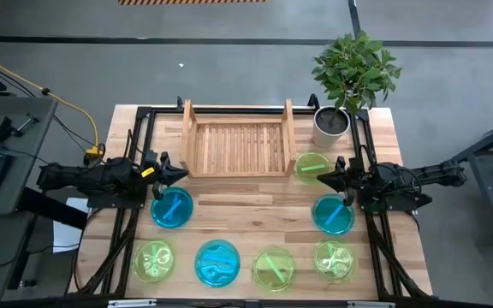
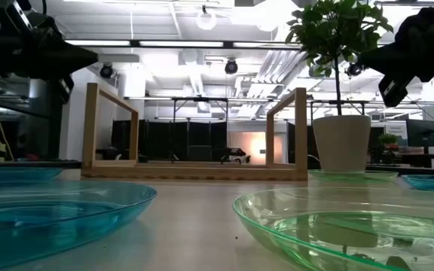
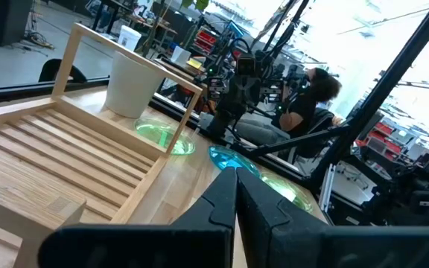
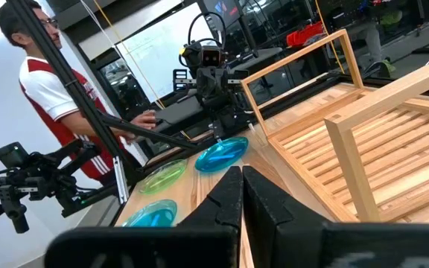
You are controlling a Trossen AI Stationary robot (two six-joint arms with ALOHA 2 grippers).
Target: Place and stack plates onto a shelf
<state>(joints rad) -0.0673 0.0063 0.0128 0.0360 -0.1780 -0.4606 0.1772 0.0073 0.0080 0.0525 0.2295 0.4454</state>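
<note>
The wooden shelf (image 1: 234,145) stands at the far middle of the table with nothing on its slats. Seven plates lie flat on the tabletop: a green plate (image 1: 312,165) beside the shelf's right rail, a cyan plate (image 1: 172,208) at the left, a cyan plate (image 1: 333,214) at the right, and a near row of green (image 1: 155,261), cyan (image 1: 218,262), green (image 1: 274,268) and green (image 1: 335,259). My left gripper (image 1: 183,175) (image 3: 235,177) hovers shut near the shelf's left near corner. My right gripper (image 1: 318,179) (image 4: 241,173) hovers shut over the edge of the green plate by the shelf.
A potted plant (image 1: 332,122) stands at the far right corner, close to the shelf's right rail. Black frame rails (image 1: 135,137) run along both table sides. A person (image 4: 51,82) stands beyond the left edge, and another person (image 3: 307,97) sits beyond the right edge.
</note>
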